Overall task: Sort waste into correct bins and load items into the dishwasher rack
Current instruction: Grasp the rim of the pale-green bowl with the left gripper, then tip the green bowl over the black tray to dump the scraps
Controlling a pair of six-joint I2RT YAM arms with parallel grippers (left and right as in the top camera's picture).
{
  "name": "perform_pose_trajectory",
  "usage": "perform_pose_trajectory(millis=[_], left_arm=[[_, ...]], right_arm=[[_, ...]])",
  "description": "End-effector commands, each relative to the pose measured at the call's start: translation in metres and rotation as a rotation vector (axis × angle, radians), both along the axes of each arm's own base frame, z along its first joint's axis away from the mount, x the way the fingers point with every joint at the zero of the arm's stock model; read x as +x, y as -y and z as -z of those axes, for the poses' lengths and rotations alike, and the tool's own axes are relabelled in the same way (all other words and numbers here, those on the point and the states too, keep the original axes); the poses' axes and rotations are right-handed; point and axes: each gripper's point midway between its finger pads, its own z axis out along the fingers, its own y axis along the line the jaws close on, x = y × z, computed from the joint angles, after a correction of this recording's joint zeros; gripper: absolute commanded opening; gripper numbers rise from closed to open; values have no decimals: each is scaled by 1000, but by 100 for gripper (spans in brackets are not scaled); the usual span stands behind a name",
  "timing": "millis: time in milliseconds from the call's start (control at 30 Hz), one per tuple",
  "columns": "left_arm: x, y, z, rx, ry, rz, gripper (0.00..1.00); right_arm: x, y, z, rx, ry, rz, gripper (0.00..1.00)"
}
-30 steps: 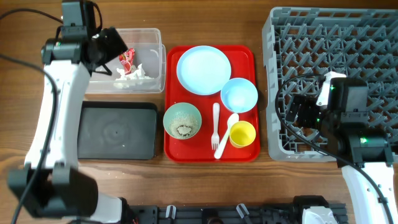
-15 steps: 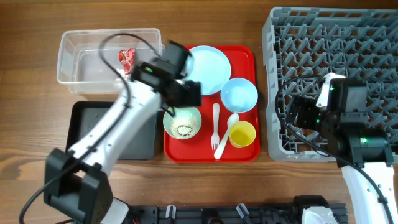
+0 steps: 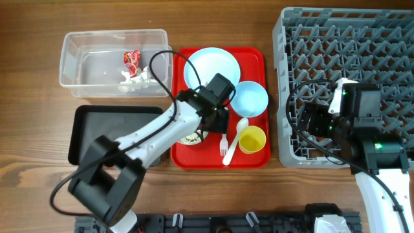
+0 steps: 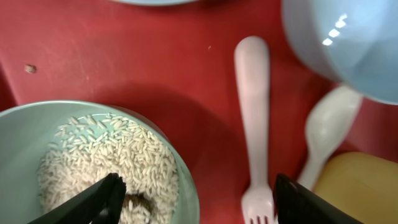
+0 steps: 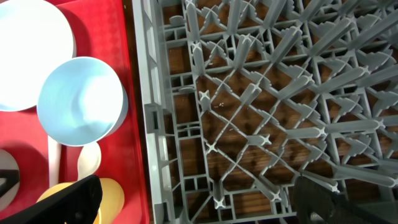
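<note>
Left gripper (image 4: pixel 196 202) hangs wide open and empty, one finger over the rice (image 4: pixel 112 162) in the pale green bowl (image 4: pixel 28 134), the other beside the white fork (image 4: pixel 254 112).

White left arm (image 3: pixel 155 133) and white right arm (image 3: pixel 378 191) with black joints, thin black cables (image 3: pixel 288 110), black fingers (image 4: pixel 93 200), tiny green light (image 3: pixel 380 147).

Our left arm (image 3: pixel 155 133) is stretched diagonally inward, wrist facing down, left gripper (image 4: pixel 196 202) jaws spread wide. Our right arm (image 3: pixel 378 155) sits folded near its base, right gripper (image 5: pixel 193 202) likewise wide apart.
</note>
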Motion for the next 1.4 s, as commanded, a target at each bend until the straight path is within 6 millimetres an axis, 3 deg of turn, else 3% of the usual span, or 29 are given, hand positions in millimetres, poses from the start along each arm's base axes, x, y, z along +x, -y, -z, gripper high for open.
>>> perform_pose_trajectory(millis=[0,133,300,367,533,700,833,933,1167,1367], left_arm=[[-3,-4,22,46,-28,6,71],[0,-2,35,55,-38,6,58],[-4,-1,43,58,-65,6,26],[-5,-2,43,62,-70,6,4],[-9,-6,29,63,-71,4,4],[-4,-9,-21,-10,13,-13,4],[-4,-32,-59,-44,57,-64,4],[-2,-57,-75,-76,45,-135,4],[6,-102,-85,-376,-100,-182,4],[-1,-139,-80,-779,-136,-206,4]], right_arm=[[2,1,-11,1,32,2,100],[2,1,-11,1,30,2,100],[0,1,-10,-1,24,0,100],[1,1,-10,-1,25,0,100],[0,1,-10,-2,24,0,100],[1,1,-10,-2,25,0,100],[1,1,-10,-2,25,0,100],[1,1,-11,-2,27,0,100],[1,3,-11,-15,26,8,100],[1,3,-10,-14,26,9,100]])
